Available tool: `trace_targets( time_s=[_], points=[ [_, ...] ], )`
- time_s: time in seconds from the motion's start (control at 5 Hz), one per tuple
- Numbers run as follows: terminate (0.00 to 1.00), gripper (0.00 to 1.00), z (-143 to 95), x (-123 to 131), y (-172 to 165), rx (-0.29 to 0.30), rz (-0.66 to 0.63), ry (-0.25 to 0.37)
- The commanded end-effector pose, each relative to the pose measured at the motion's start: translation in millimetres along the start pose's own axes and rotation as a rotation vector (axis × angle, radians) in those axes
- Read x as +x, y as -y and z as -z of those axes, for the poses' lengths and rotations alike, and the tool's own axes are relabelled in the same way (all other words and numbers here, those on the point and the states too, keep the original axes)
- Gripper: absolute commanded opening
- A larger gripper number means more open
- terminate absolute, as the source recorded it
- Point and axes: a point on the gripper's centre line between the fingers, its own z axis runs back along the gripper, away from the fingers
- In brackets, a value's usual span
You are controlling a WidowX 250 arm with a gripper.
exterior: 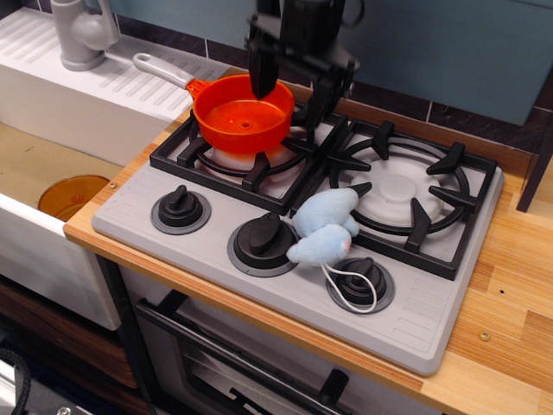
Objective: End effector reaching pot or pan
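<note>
Your black two-fingered gripper [289, 95] hangs with its fingers spread wide and holds nothing. The left finger [261, 73] points down over the far rim of the pot; the right finger [320, 97] hangs just past the pot's right edge. Whether either finger touches the rim cannot be told. The arm comes down from the top of the view, nearly vertical, with its upper part cut off by the frame.

Going from left to right: at far left you have a white toy sink [52, 95] with a grey plastic tap [79, 33] at its far corner. An amber translucent round lid or dish [72, 195] lies in the basin.

The shiny orange pot with a grey handle [242, 112] sits on the far-left burner of the grey toy stove top [406, 320]. Its handle [161, 69] points left and away, towards the sink. The pot looks empty.

Three black knobs [181, 208] line the stove's near edge. A pale blue plush mouse with a white cord tail [327, 226] lies between the middle and right knobs. The right burner's black grate [406, 186] carries nothing. The stove rests on a light wooden counter [510, 294].
</note>
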Motion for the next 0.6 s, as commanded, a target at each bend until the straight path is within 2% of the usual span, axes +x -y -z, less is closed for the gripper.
trace_targets(
  time_s=[0.0,0.2,0.4],
  points=[
    [0.00,1.00,8.0,1.5,4.9,-0.023,-0.033,-0.002],
    [0.00,1.00,8.0,1.5,4.9,-0.023,-0.033,-0.002],
    [1.00,1.00,8.0,1.5,4.9,-0.023,-0.033,-0.002]
  ],
)
